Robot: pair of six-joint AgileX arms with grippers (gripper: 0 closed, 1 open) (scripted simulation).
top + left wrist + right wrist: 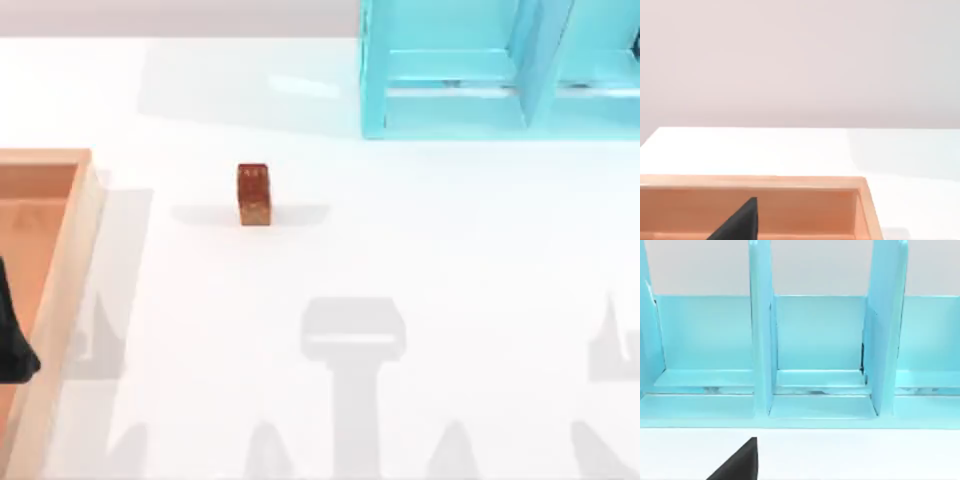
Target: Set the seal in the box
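The seal (253,194) is a small reddish-brown mottled block standing upright on the white table, left of centre, with nothing touching it. The box (84,232) is a shallow tray with pale wooden walls and an orange-brown floor at the table's left edge. In the left wrist view its far wall (765,182) runs across. My left gripper (12,345) hangs as a dark shape over the box floor, well left of the seal and nearer the front; a dark part of it (740,225) shows in its wrist view. A dark part of my right gripper (740,464) faces the shelf.
A turquoise shelf unit (470,70) with upright dividers stands at the back right; its compartments (817,340) face the right wrist camera. White table lies between the seal and the box wall, and across the front and right.
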